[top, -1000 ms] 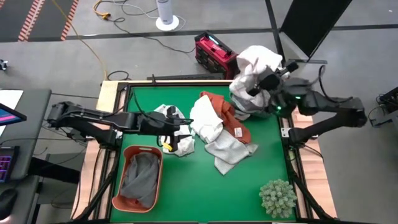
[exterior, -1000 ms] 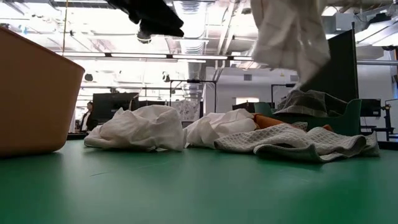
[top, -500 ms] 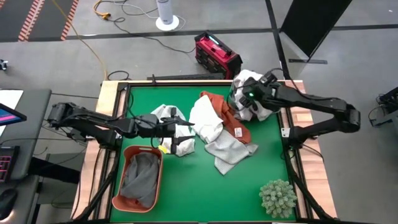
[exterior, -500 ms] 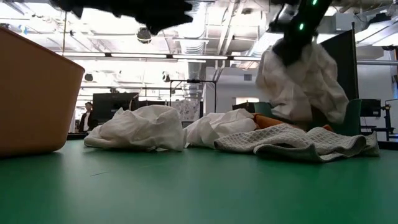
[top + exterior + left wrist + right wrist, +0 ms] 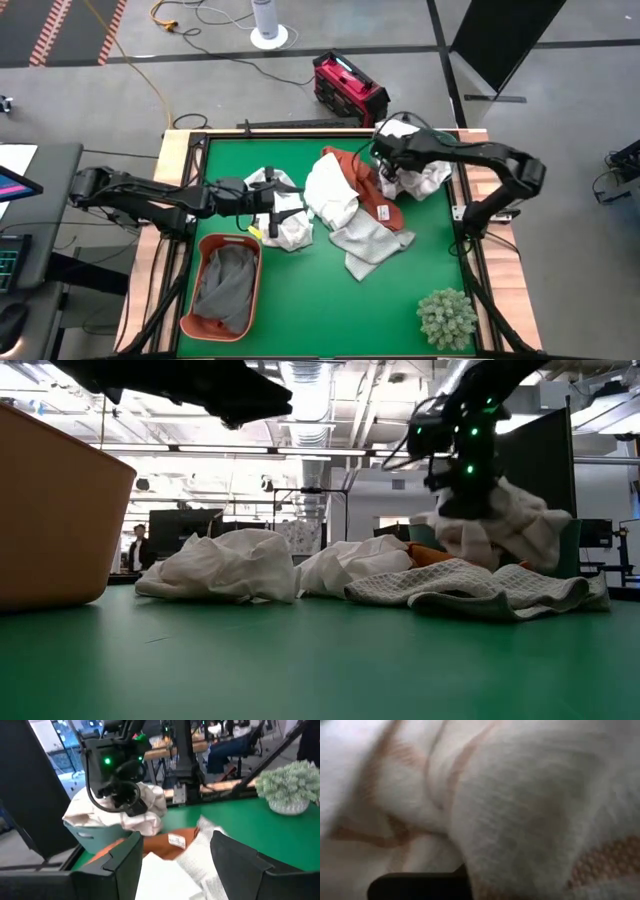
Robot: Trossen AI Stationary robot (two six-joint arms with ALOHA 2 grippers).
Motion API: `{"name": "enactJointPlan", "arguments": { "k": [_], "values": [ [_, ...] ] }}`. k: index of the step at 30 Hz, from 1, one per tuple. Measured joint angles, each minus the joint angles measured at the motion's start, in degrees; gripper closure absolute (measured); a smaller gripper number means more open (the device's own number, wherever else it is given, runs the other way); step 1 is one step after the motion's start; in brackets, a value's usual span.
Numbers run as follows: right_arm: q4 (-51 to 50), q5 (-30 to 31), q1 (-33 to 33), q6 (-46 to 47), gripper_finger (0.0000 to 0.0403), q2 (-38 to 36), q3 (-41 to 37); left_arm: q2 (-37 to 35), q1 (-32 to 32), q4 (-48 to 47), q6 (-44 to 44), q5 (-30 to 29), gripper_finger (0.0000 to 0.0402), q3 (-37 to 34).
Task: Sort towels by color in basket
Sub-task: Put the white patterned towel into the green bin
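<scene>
Nearest the front edge of the green surface [image 5: 320, 300], the spiky pale-green plant ball [image 5: 447, 318] sits at the right corner. At the left front stands the rust-orange basket [image 5: 222, 287]; a plain grey towel [image 5: 226, 280] lies crumpled inside it and fills most of it.

Just beyond the basket, the left hand [image 5: 272, 214] hovers over a small white towel [image 5: 284, 222], its fingers spread apart with nothing between them. In the middle of the surface lies a loose heap: a grey checked towel [image 5: 368, 244] nearest, then a white towel [image 5: 331, 197] partly over a rust-orange towel [image 5: 372, 194] with a small label on it.

Farther back, at the right rear corner, a pale grey-green bin [image 5: 95, 834] holds a mound of white cloth [image 5: 425, 176] that rises above its rim. The right hand [image 5: 389, 166] is pressed down into this mound over the bin; its fingers are closed, and the right wrist view shows only white fabric with thin orange lines right against them, so it appears to be gripping the cloth.

Beyond the surface, on the floor, lies a red and black case [image 5: 345, 87].
</scene>
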Motion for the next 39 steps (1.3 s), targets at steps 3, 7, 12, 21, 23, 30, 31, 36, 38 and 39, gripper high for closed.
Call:
{"name": "enactJointPlan", "arguments": {
  "k": [3, 7, 12, 21, 23, 30, 31, 36, 38, 39],
  "values": [
    [0.1, -2.3, -0.5, -1.9, 0.0367, 3.2, 0.0, -0.5, 0.0, -1.8, -0.6, 0.0, 0.018, 0.0],
    [0.3, -4.2, -2.1, -3.3, 0.034, 5.8, 0.0, -0.5, -0.3, -3.0, -1.4, -0.1, 0.018, 0.0],
    [2.5, -13.7, -5.8, -4.4, 0.0311, 6.5, 0.0, -0.6, -0.9, -3.0, -1.3, -0.1, 0.018, 0.0],
    [-2.0, -22.4, -9.6, -5.0, 0.024, 6.4, 1.7, -0.6, -1.4, -5.4, -1.4, -0.1, 0.018, 0.0],
    [-6.1, -22.5, -9.9, -5.0, 0.0224, 6.2, 3.6, -0.6, -1.4, -5.7, -1.4, -0.1, 0.018, 0.0],
    [-15.5, -20.3, -9.7, -5.2, 0.0179, 1.0, 11.8, -0.6, -1.4, -6.0, -1.5, -0.1, 0.018, 0.0],
    [-17.5, -19.1, -9.6, -5.1, 0.0175, 0.1, 13.1, -0.6, -1.4, -6.2, -1.5, -0.1, 0.018, 0.0],
    [-22.9, -13.7, -8.4, -3.1, 0.0168, -5.9, 18.5, -0.6, -1.4, -7.3, -1.5, -0.1, 0.018, 0.0],
    [-21.4, -13.6, -6.7, -2.1, 0.0168, -9.1, 18.8, -0.6, -1.4, -7.3, -1.5, 0.0, 0.018, 0.0],
    [-20.2, -13.6, -5.6, -1.6, 0.0168, -10.8, 18.4, -0.6, -1.4, -7.3, -1.5, 0.0, 0.018, 0.0]
  ]
}}
